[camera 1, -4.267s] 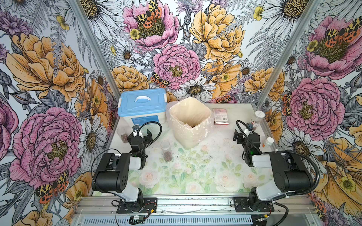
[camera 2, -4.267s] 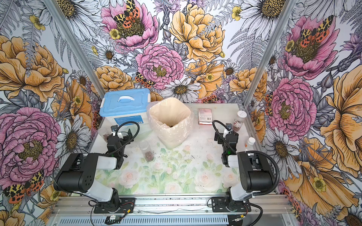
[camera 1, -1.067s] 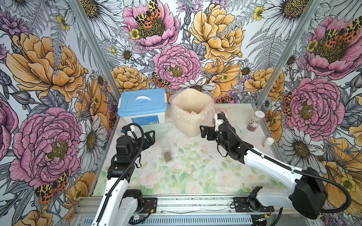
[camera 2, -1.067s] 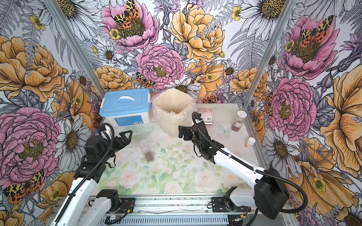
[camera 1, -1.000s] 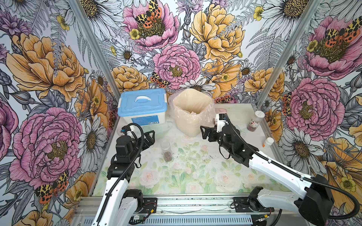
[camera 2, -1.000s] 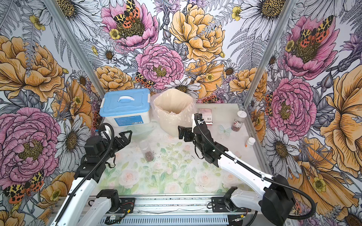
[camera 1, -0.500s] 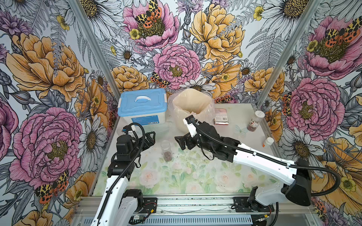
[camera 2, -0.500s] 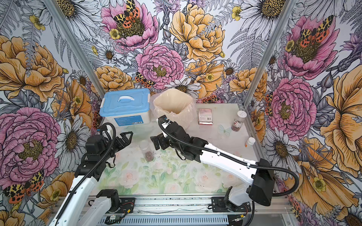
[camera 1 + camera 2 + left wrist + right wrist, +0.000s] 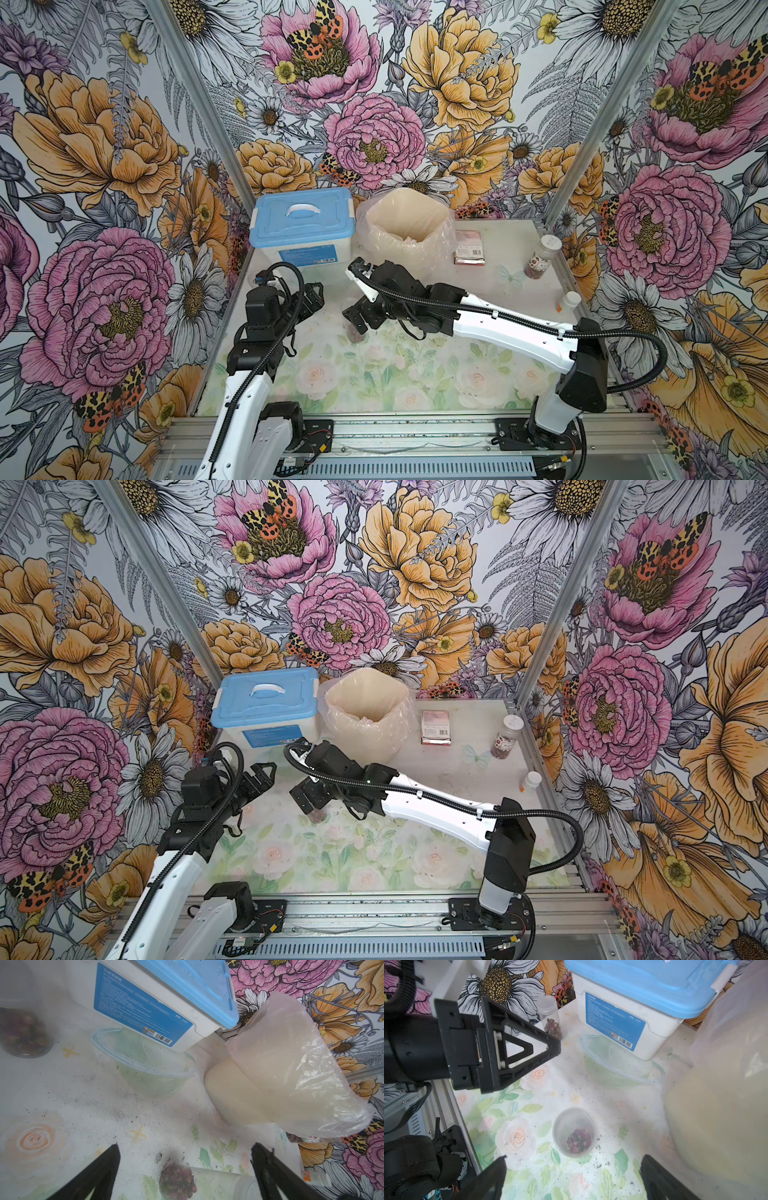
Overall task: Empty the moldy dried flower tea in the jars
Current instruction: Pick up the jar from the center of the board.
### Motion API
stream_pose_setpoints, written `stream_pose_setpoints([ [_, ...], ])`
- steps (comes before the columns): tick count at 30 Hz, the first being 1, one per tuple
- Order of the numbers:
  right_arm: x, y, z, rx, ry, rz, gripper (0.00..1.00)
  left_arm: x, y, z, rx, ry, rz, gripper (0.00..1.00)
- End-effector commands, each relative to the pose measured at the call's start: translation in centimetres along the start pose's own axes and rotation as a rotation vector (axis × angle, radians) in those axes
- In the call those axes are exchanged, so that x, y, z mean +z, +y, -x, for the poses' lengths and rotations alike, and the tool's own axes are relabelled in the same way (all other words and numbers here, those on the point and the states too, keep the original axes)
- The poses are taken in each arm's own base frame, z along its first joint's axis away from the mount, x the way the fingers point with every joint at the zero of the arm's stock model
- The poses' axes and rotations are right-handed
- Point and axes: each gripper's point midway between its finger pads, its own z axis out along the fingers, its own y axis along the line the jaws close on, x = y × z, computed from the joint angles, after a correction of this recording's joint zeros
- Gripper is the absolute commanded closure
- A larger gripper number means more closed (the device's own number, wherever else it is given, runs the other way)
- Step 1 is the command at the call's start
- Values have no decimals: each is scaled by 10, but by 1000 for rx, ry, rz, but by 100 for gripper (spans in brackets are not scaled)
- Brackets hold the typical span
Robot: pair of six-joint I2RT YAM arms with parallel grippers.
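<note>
Right wrist: jar (image 9: 574, 1132) stands upright, mouth up, axis vert., buds (image 9: 578, 1141) inside.

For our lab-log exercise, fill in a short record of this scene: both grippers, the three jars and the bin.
right gripper: jaws open, above the centre jar
left gripper: jaws open, holding nothing
centre jar: upright, capped, dried flower tea at the bottom
slim jar: upright beside the storage box, tea inside
labelled jar: upright, white lid on, near the table's right edge
lined bin: open, behind the centre jar
</note>
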Motion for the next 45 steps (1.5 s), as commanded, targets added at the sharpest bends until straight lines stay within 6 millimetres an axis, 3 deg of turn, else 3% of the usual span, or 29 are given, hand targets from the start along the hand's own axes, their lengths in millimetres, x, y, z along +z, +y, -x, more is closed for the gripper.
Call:
stream_pose_setpoints([
  [1,10,9,-14,-29,94,15,1,-5,8,11,-19,-42,57,1],
  [10,46,1,-35,-6,195,-52,2,-4,9,13,-13,-44,66,1],
  [17,72,-3,-34,0,203,-88,11,-5,8,15,-5,-49,65,1],
  [23,82,-7,-34,5,205,-107,18,-6,7,16,7,-49,60,1],
  [37,83,-26,-36,35,208,-150,43,-7,0,20,30,-51,39,1],
  [45,60,-27,-17,48,154,-147,59,-12,-17,25,55,-46,-26,1],
])
